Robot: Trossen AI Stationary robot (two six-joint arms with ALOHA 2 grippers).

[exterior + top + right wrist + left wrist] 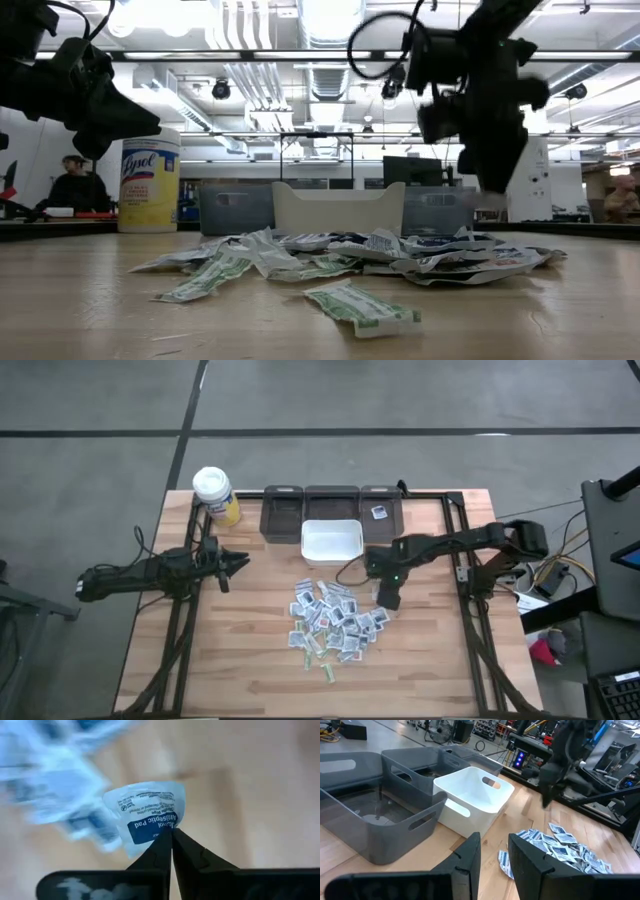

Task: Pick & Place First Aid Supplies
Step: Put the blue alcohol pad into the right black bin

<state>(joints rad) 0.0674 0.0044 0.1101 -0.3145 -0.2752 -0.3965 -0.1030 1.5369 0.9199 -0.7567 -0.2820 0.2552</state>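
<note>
The first aid supplies (330,622) lie in a loose heap of small white packets with blue and green print at the middle of the wooden table. My right gripper (171,834) hangs over the heap's right side (386,598), shut on one white and blue antiseptic pad packet (147,812). It hangs above the heap in the low view (490,185). My left gripper (495,845) waits open at the table's left (240,562), with nothing between its fingers. My right gripper pinches the packet's edge (167,826) between its two fingertips, at the blue printed band. The fingers come steeply from above, pointing down. The single packet sticks out past the fingertips, slightly curled, lifted clear of the heap and the table.
A white bin (332,540) stands behind the heap, and behind it a row of three grey bins (283,512); the right one holds a packet (379,512). A yellow bottle with a white cap (215,495) stands at the far left. Bare wood lies near the front edge.
</note>
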